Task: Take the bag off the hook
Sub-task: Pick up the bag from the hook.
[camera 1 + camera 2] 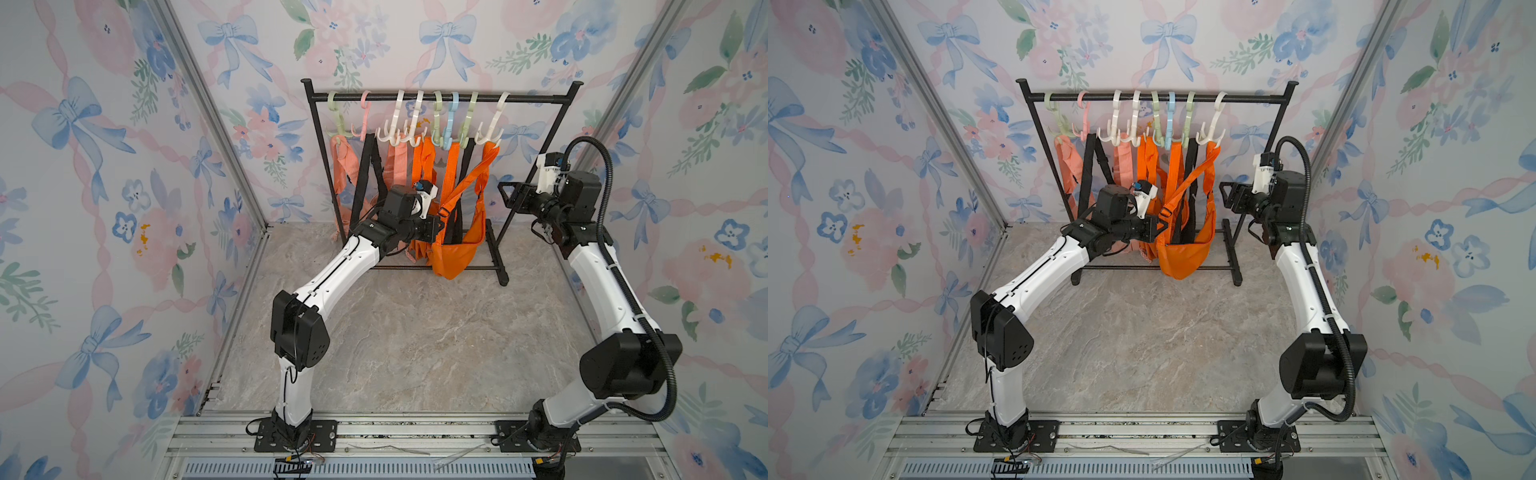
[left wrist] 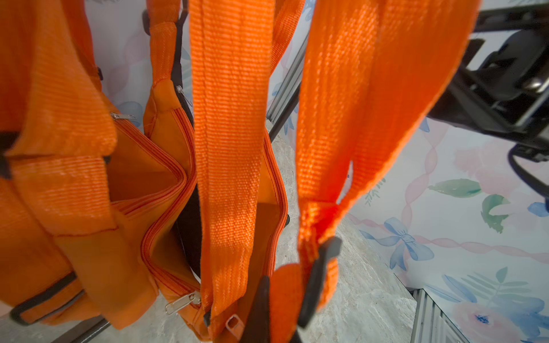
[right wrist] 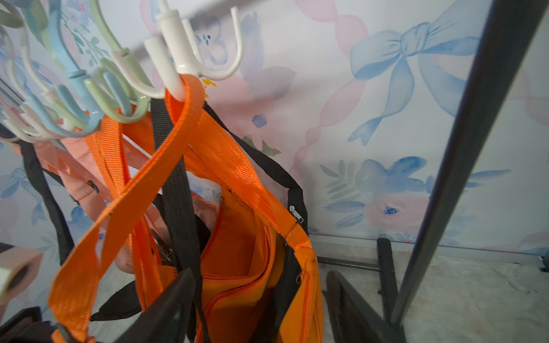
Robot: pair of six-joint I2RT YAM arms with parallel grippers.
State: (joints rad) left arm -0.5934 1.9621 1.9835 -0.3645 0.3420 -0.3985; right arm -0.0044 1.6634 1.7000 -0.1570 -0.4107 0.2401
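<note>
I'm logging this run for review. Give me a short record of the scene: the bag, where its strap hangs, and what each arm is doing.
bag: orange bag, hanging low on the rack, at the end near the right arm
strap: strap looped over the white hook, not yet off
left gripper: left gripper, jaws shut on the strap close to the bag
right gripper: right gripper, jaws open, beside the rack, holding nothing
other bags: other bags on neighbouring hooks
</note>
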